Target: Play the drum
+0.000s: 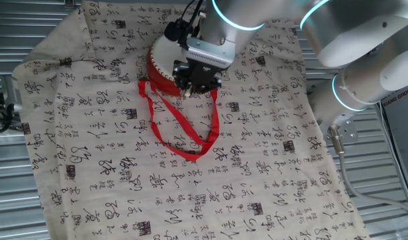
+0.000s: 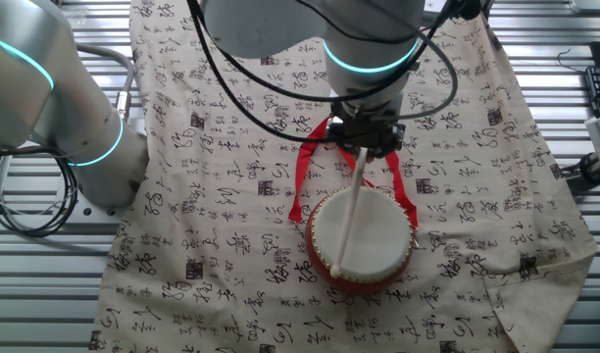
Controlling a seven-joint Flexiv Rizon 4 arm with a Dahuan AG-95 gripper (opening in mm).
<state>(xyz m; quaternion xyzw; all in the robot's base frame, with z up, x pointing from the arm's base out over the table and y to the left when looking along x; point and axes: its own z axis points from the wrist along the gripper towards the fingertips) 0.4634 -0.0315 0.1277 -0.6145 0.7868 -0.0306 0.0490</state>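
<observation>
The drum [image 2: 378, 227] has a red side wall and a cream-white head and sits on the printed cloth. Its red ribbon strap [image 1: 191, 145] loops out over the cloth. In one fixed view the drum [image 1: 161, 63] is partly hidden behind my gripper [image 1: 192, 89]. In the other fixed view my gripper [image 2: 367, 147] hangs just beyond the drum's far edge and is shut on a thin white drumstick [image 2: 351, 211]. The stick slants down across the head, and its tip lies on or just above the skin near the front left.
A beige cloth with black calligraphy [image 1: 124, 167] covers the slatted metal table [image 1: 17, 213]. The arm's base [image 2: 94, 157] stands at the cloth's left edge, with cables [image 2: 25, 211] beside it. A keyboard [image 2: 599, 98] lies at the far right.
</observation>
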